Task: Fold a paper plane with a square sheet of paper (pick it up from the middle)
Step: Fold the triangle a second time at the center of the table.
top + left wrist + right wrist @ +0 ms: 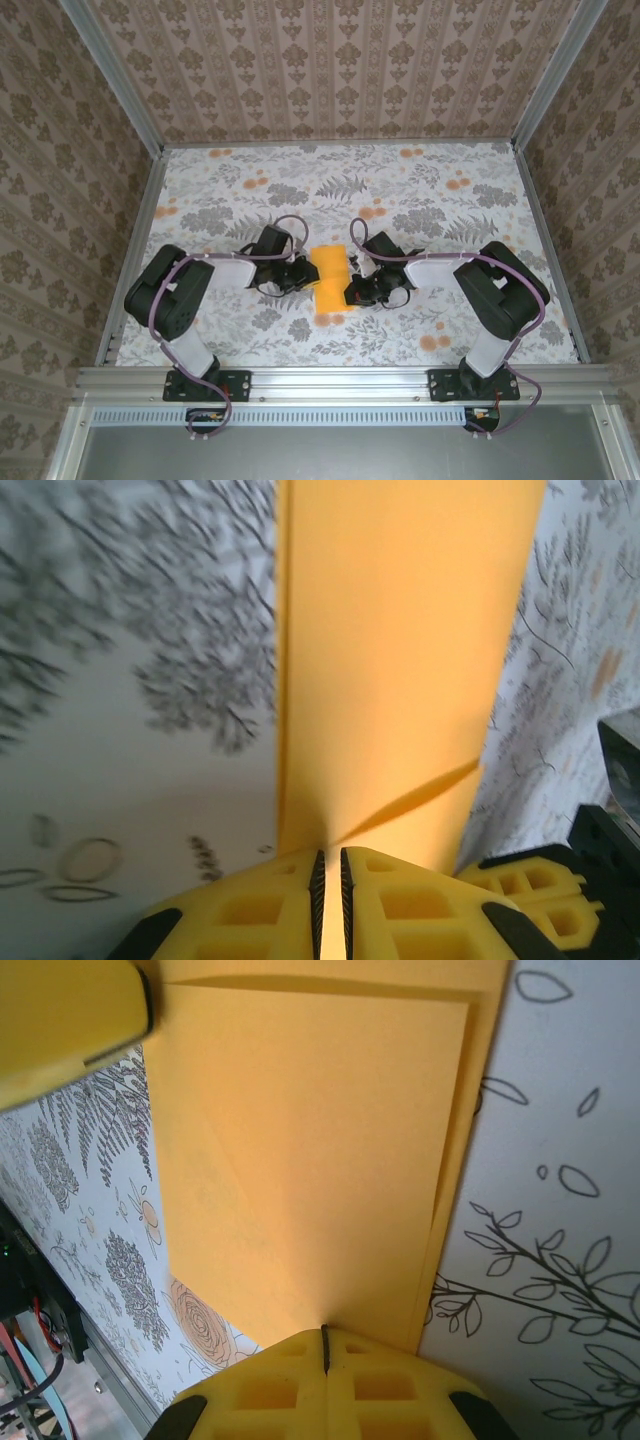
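Over the middle of the surface (450, 210), your left fingers (260, 910) and right fingers (270, 1390) each clamped opposite edges of the square sheet of paper (330, 265), so uneven pulling could have torn it.

Sheet edges covered, cropped and blurred
From above, the wrists cover both side edges of the square sheet of paper (328, 268); the jaws there are too small to read. The left wrist view loses the sheet past its top edge, blurs the worktop (120, 630) print, and crops the left gripper (330, 865) at the bottom. The right wrist view crops the sheet's far end; the right gripper (325, 1345) buries the pinched edge.
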Tool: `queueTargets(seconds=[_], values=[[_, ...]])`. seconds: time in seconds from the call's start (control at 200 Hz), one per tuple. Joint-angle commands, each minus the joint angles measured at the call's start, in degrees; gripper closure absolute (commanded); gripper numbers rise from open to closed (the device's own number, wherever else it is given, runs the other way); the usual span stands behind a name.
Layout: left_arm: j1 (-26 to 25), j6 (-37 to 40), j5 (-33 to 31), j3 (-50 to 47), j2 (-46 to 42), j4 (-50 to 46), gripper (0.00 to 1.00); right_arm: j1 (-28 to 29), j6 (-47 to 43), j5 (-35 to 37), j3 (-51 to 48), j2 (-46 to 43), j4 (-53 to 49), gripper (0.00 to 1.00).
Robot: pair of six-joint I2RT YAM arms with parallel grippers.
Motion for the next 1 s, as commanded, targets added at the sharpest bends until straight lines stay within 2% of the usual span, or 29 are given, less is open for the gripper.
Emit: queueTargets(seconds=[0.0, 0.185, 0.385, 0.655, 0.995], values=[[2.1, 6.0, -8.3, 2.3, -2.0, -10.5, 0.84, -0.1, 0.4, 6.2, -3.4, 2.4, -8.7, 0.97], [1.0, 8.0, -4.8, 2.9, -6.9, -10.0, 0.84, -0.1, 0.5, 5.6, -2.9, 2.0, -8.6, 0.97], [-2.7, 4.0, -3.1, 0.4, -10.8, -3.8, 0.84, -0.1, 0.7, 4.8, -1.8, 0.9, -8.8, 0.97], [-6.7, 1.5, 0.6, 0.3, -5.4, 4.4, 0.87, -0.1, 1.1, 4.1, -1.2, 0.2, -8.5, 0.97], [-7.8, 4.0, -5.0, 2.6, -0.7, -2.7, 0.89, -0.1, 1.4, 3.4, -0.8, -1.5, -8.1, 0.97]])
